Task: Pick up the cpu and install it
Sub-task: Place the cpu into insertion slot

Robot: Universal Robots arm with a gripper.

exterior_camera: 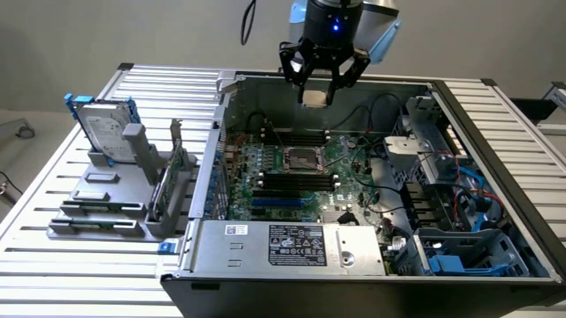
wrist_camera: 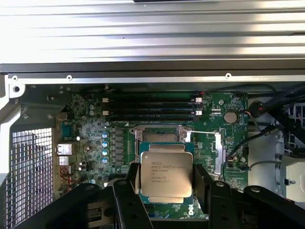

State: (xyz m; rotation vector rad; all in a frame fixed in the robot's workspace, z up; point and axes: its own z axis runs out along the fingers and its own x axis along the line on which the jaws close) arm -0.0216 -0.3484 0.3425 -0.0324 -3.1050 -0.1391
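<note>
My gripper [exterior_camera: 319, 91] hangs above the open computer case [exterior_camera: 495, 132], shut on the cpu [exterior_camera: 317, 98], a small pale square between the black fingers [exterior_camera: 298, 73]. In the wrist view the cpu [wrist_camera: 166, 172] faces the camera with its dull silver top and printed text, clamped on two sides by the black fingers [wrist_camera: 202, 179]. Behind it lies the green motherboard [wrist_camera: 95, 138] with the dark metal-framed socket [wrist_camera: 159, 132], partly covered by the chip. In the exterior view the socket [exterior_camera: 301, 159] sits well below the gripper, in the board's middle.
Black memory sticks [exterior_camera: 299, 180] flank the socket. Cables and a drive cage [exterior_camera: 442, 165] crowd the case at the exterior view's right. A silver hard drive with blue bracket [exterior_camera: 105, 132] stands in a grey holder [exterior_camera: 97, 205] outside the case. The power supply [exterior_camera: 296, 246] fills the near end.
</note>
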